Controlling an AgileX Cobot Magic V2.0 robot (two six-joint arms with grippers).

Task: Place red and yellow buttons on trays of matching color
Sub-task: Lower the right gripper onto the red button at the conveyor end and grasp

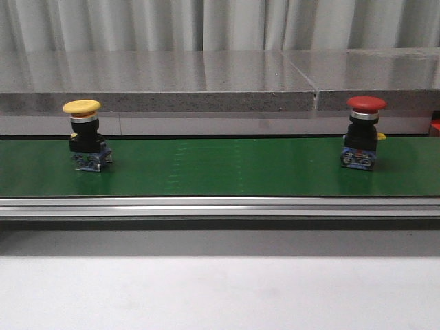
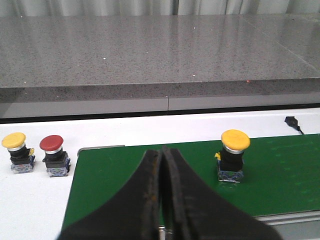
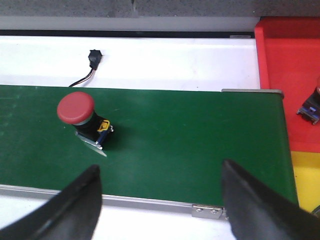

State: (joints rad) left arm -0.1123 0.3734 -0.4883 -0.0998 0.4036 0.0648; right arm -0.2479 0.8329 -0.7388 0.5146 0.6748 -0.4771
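A green conveyor belt (image 1: pixel 220 168) runs across the front view, with a yellow mushroom-head button (image 1: pixel 84 135) standing upright near its left end and a red mushroom-head button (image 1: pixel 363 133) upright near its right end, the two well apart. In the left wrist view the left gripper (image 2: pixel 161 165) has its dark fingers pressed together, holding nothing, over the belt's end; the yellow button on the belt stands just beside the fingertips and clear of them. Off the belt, on the white table surface (image 2: pixel 35 200), a second yellow button (image 2: pixel 17 152) and a second red button (image 2: pixel 54 154) stand side by side, close together but apart. In the right wrist view the right gripper (image 3: pixel 160 175) has its fingers spread wide, empty, over the belt's near edge; the red button sits on the belt beyond them, touching neither. Past the belt's end lies a red tray (image 3: pixel 290 75) holding a dark, blue-based part (image 3: pixel 312 107), cut off by the frame edge so its kind cannot be told. A yellow tray (image 3: pixel 305 175) adjoins the red one. A small black connector on a wire (image 3: pixel 92 60) lies on the white surface behind the belt.
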